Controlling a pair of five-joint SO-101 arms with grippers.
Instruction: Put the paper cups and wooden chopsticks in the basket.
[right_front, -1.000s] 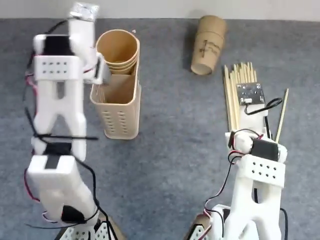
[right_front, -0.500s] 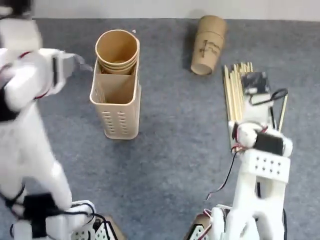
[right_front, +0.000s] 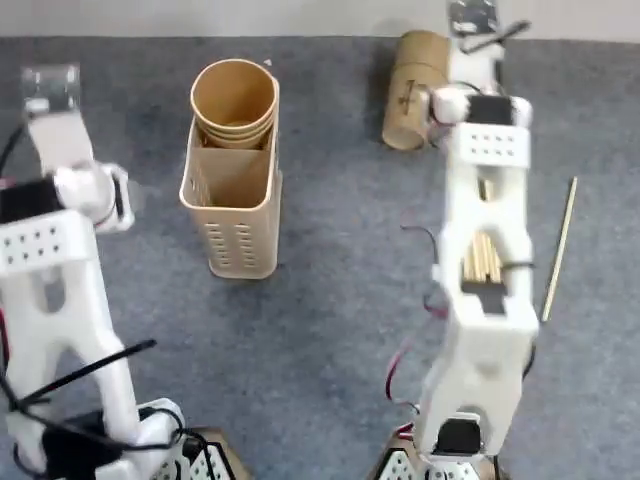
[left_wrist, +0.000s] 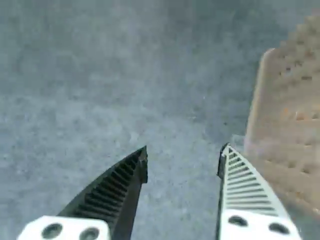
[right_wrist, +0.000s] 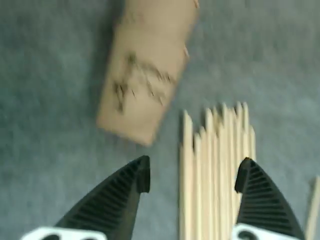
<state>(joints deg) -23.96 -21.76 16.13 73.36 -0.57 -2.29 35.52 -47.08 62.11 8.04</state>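
Wooden chopsticks (right_wrist: 215, 170) sit under R gripper (right_wrist: 194, 174), jaws apart, prob. aligning pick; L gripper (left_wrist: 182, 159) apart, empty; basket (right_front: 232, 220) at 11 o'clock.

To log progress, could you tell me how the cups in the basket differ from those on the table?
Pose: basket cups stand upright; table cups lie on their side. Place: basket cups sit in the basket; table cups rest outside it. Both are nested brown stacks.
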